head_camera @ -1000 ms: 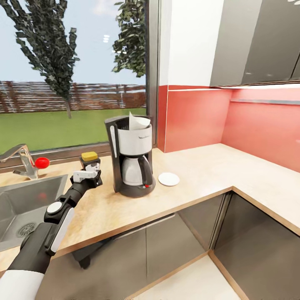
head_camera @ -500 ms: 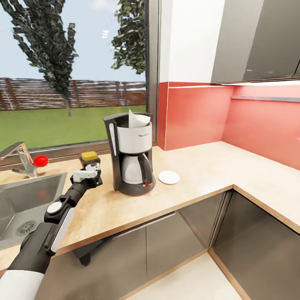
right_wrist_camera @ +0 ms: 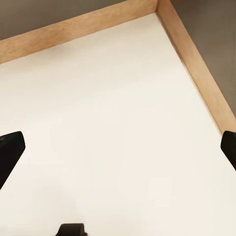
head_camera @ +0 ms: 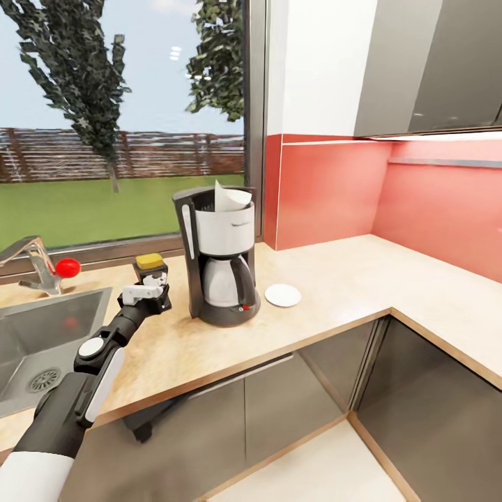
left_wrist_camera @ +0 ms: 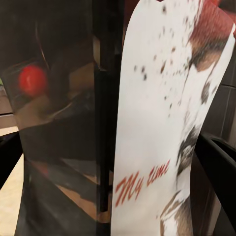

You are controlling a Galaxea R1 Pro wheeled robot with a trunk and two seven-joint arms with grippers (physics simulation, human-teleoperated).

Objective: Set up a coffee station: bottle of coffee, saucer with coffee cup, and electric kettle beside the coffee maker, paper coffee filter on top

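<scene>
My left gripper [head_camera: 150, 289] is clamped around the bottle of coffee [head_camera: 150, 267], resting on the kitchen countertop [head_camera: 335, 279] just beside the coffee maker [head_camera: 217, 258]. The paper coffee filter [head_camera: 230, 199] sits atop it; the saucer [head_camera: 282, 295] lies nearby. My right gripper [right_wrist_camera: 118, 152] has its fingers spread wide over pale floor.

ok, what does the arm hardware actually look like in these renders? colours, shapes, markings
In the head view, the left arm runs from a white segment near the trunk into black links with a white side panel and a round white joint cap. The left gripper has a white block on a black body. The fingertips in the right wrist view are plain black. No cables or markings are visible.
</scene>
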